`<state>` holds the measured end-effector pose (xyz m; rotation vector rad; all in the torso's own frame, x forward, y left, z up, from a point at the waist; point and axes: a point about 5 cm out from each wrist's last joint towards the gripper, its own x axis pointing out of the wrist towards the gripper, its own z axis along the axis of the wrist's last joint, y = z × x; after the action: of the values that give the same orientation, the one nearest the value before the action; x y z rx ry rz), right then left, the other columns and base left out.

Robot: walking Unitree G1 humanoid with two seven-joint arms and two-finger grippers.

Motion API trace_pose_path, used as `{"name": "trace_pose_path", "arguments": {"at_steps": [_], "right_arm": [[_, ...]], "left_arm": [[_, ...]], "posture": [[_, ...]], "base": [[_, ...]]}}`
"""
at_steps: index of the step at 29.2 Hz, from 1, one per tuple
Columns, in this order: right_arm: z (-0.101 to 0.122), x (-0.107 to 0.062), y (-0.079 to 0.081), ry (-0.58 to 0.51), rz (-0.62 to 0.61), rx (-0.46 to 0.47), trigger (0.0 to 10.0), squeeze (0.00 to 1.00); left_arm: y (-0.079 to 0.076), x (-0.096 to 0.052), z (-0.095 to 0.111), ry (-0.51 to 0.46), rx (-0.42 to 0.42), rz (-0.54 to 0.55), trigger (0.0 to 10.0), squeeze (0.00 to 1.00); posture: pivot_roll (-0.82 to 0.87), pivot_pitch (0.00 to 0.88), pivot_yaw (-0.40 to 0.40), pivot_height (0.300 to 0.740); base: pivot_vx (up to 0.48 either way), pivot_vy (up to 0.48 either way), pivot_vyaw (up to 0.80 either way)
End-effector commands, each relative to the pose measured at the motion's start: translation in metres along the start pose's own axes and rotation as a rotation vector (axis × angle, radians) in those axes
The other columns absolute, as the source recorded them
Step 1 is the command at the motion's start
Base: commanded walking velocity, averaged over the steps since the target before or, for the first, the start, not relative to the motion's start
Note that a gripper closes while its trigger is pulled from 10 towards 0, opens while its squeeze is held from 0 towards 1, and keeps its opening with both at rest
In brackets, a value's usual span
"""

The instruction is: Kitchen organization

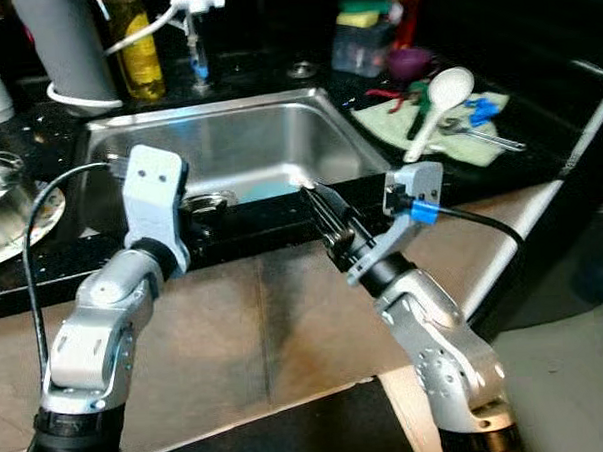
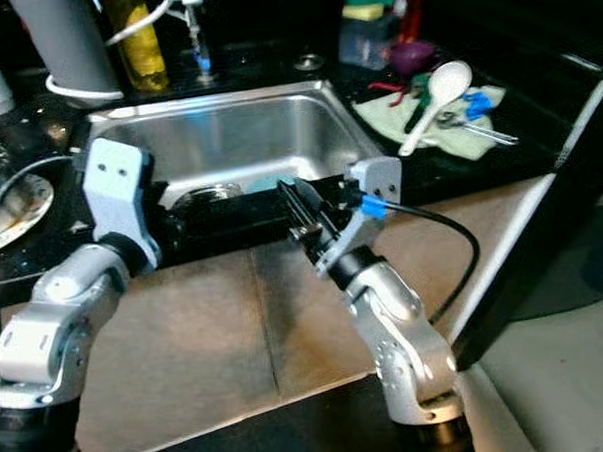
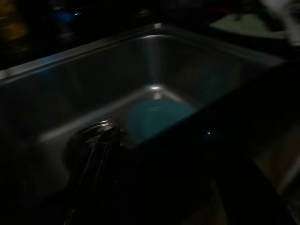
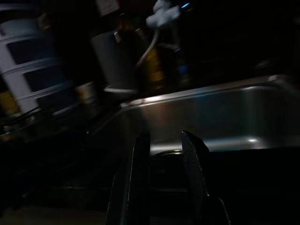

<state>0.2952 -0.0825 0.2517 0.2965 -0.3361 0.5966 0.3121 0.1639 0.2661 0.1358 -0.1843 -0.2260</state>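
Nearest, the right gripper (image 1: 318, 197) is held over the front rim of the sink (image 1: 277, 117), its two black fingers (image 4: 136, 178) set a little apart in the right wrist view, with nothing between them. That view looks across the steel basin to a grey cylinder (image 4: 119, 58) and a white faucet head (image 4: 161, 13) behind it.

The left gripper (image 3: 96, 147) is seen dimly in the left wrist view, pointing down toward the drain (image 3: 96, 131); whether its fingers are apart or together cannot be told. In the head views it is hidden behind the arm's grey wrist block (image 1: 152, 192) at the sink's front edge.

A blue dish (image 3: 157, 117) is shown lying on the sink floor just beside the drain in the left wrist view; in the left eye view only a sliver of it (image 1: 270, 190) is seen above the black counter (image 1: 281, 222) edge.

Farther off, to the right of the sink, a pale cloth (image 1: 447, 130) is spread on the counter, with a white spoon (image 1: 438, 105) lying across it. At the back a yellow bottle (image 1: 139, 48) is standing beside the grey cylinder.
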Motion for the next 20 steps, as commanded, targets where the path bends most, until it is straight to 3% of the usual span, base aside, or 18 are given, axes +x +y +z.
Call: {"name": "trace_pose_path", "arguments": {"at_steps": [1, 8, 15, 17, 19, 20], "right_arm": [[-0.003, -0.002, 0.007, 0.025, 0.042, 0.026, 10.0, 0.0], [-0.016, -0.014, 0.018, 0.117, 0.153, 0.103, 10.0, 0.0], [-0.031, -0.031, 0.016, 0.22, 0.213, 0.087, 10.0, 0.0], [-0.045, -0.047, 0.012, 0.32, 0.242, 0.075, 10.0, 0.0], [-0.048, -0.049, 0.011, 0.342, 0.247, 0.074, 10.0, 0.0], [-0.061, -0.059, 0.007, 0.45, 0.253, 0.04, 10.0, 0.0]], "left_arm": [[0.0, -0.004, -0.013, 0.07, 0.001, 0.004, 10.0, 0.0], [-0.002, -0.012, -0.027, 0.128, -0.007, 0.0, 10.0, 0.0], [-0.003, -0.023, -0.038, 0.169, -0.012, -0.03, 10.0, 0.0], [-0.021, -0.04, -0.043, 0.188, -0.038, -0.223, 10.0, 0.0], [-0.026, -0.044, -0.044, 0.199, -0.035, -0.272, 10.0, 0.0], [-0.038, -0.054, -0.051, 0.254, -0.011, -0.385, 10.0, 0.0]], "posture": [[-0.04, 0.152, -0.048, 0.74], [-0.04, 0.156, -0.05, 0.74], [-0.04, 0.156, -0.05, 0.74], [-0.03, 0.162, -0.051, 0.74], [-0.03, 0.162, -0.051, 0.74], [-0.03, 0.162, -0.05, 0.74]], "base": [[0.0, 0.0, 0.0], [0.0, 0.0, 0.0], [0.0, 0.0, 0.0], [0.0, 0.0, 0.0], [0.0, 0.0, 0.0], [0.0, 0.0, 0.0]]}}
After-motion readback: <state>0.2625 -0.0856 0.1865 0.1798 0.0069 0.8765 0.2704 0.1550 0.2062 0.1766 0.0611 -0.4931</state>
